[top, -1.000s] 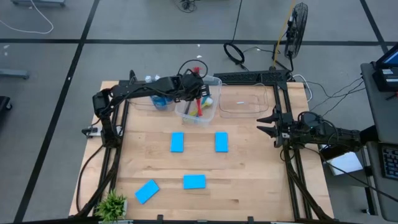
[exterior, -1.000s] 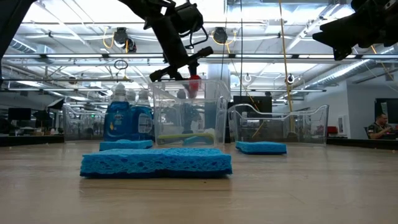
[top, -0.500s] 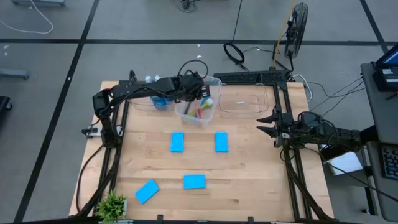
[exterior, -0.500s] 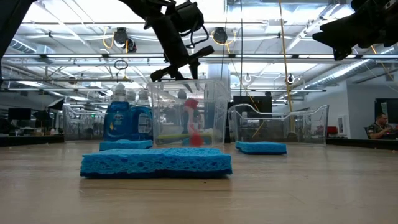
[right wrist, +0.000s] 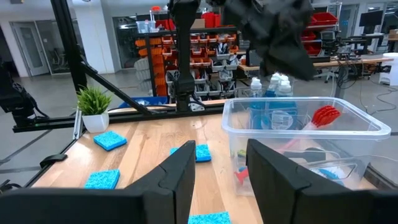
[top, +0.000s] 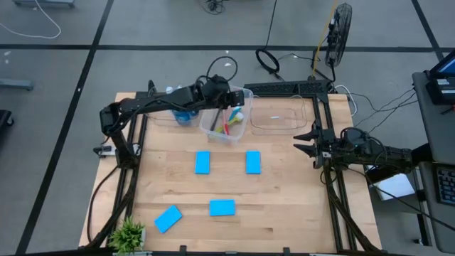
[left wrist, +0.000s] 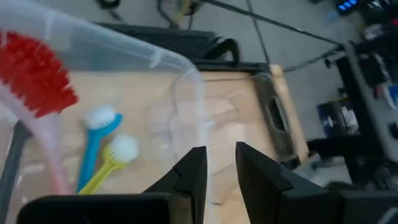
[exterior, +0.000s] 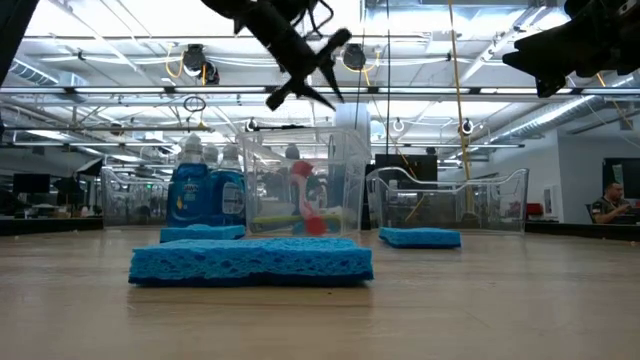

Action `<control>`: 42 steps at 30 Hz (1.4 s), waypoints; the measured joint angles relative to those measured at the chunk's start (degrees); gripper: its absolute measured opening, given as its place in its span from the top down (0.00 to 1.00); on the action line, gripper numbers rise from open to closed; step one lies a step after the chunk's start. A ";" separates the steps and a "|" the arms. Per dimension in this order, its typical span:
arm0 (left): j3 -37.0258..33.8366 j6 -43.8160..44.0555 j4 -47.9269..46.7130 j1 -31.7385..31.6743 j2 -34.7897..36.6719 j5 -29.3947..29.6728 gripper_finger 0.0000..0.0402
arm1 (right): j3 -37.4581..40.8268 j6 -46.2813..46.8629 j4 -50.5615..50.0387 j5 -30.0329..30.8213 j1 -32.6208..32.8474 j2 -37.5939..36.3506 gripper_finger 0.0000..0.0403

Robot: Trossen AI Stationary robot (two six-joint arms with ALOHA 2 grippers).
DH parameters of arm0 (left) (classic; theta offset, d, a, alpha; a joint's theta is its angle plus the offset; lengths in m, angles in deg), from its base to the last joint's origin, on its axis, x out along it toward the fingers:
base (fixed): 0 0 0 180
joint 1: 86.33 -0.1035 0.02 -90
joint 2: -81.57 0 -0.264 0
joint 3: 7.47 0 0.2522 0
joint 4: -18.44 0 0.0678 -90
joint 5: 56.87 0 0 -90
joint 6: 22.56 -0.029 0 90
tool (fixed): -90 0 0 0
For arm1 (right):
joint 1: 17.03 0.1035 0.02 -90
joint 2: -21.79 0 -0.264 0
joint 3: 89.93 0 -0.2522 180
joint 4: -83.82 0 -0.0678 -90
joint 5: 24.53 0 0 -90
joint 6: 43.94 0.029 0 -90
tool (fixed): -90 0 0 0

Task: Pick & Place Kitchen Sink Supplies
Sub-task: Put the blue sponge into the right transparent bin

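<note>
The red brush (exterior: 303, 195) leans inside the middle clear bin (top: 210, 129), its red head up, with the blue brush (left wrist: 93, 149) and yellow-green brush (left wrist: 112, 165) lying in the bin's bottom; their handles are cut off in the left wrist view. A second ago the red brush hung at the left gripper, above the bin; now it rests inside and the left gripper (exterior: 305, 70) has lifted clear above the bin's rim, its fingers (left wrist: 189, 177) a little apart and holding nothing. The blue soap bottles (exterior: 205, 190) stand in the bin to the left, partly hidden by the arm from above. The right-hand bin (top: 281, 117) looks empty. Four blue sponges lie on the worktop (top: 284, 206): two (top: 202, 162) (top: 253, 162) near the bins, two (top: 222, 208) (top: 168, 218) nearer the potted plant (top: 129, 233). The right gripper (top: 304, 142) waits at the worktop's right edge, fingers (right wrist: 180, 171) parted, empty.
</note>
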 joint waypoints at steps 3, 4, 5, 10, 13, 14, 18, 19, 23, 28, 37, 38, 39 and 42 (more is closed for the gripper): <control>0.00 -3.80 2.92 1.65 1.90 -0.13 0.78 | 0.00 0.00 0.00 0.10 0.00 0.00 0.68; 0.00 -5.69 3.58 2.34 2.77 -0.16 0.78 | 0.00 0.00 0.01 0.20 -0.01 0.00 0.68; 0.00 -7.72 4.26 3.17 3.52 -0.13 0.78 | 0.00 0.00 0.00 0.19 -0.02 0.00 0.68; 0.04 -15.57 6.51 8.54 6.24 0.00 0.78 | 0.00 0.00 0.01 0.19 -0.02 0.00 0.68; 0.04 -15.69 6.47 11.91 7.28 1.74 0.78 | -0.01 0.00 0.02 0.20 -0.01 -0.01 0.68; 0.10 -15.63 6.56 13.03 7.30 2.53 0.78 | 0.00 0.00 0.02 0.16 -0.01 0.00 0.68; 0.07 -12.96 5.14 17.23 7.49 5.35 0.78 | -0.02 0.00 0.26 0.17 0.00 0.00 0.68; 0.07 -11.28 4.21 18.18 7.61 6.31 0.78 | -0.02 0.00 0.26 0.17 -0.02 0.00 0.68; 0.07 -3.76 -1.46 21.91 7.65 10.79 0.78 | -0.02 0.00 0.39 0.17 -0.02 0.00 0.68; 0.07 7.69 -7.20 26.33 7.61 14.04 0.78 | -0.02 0.00 0.39 0.17 0.00 0.00 0.68; 0.07 26.04 -17.41 33.15 7.35 19.04 0.78 | -0.02 0.00 0.37 0.17 -0.02 0.00 0.68; 0.07 27.87 -18.35 33.72 7.34 19.66 0.78 | -0.02 0.00 0.37 0.17 -0.01 0.00 0.68; 0.07 29.72 -19.34 34.18 7.33 20.12 0.78 | -0.02 0.00 0.37 0.17 0.00 0.00 0.68; 0.07 34.43 -22.59 35.30 7.33 20.48 0.78 | -0.02 0.00 0.37 0.17 -0.02 0.00 0.68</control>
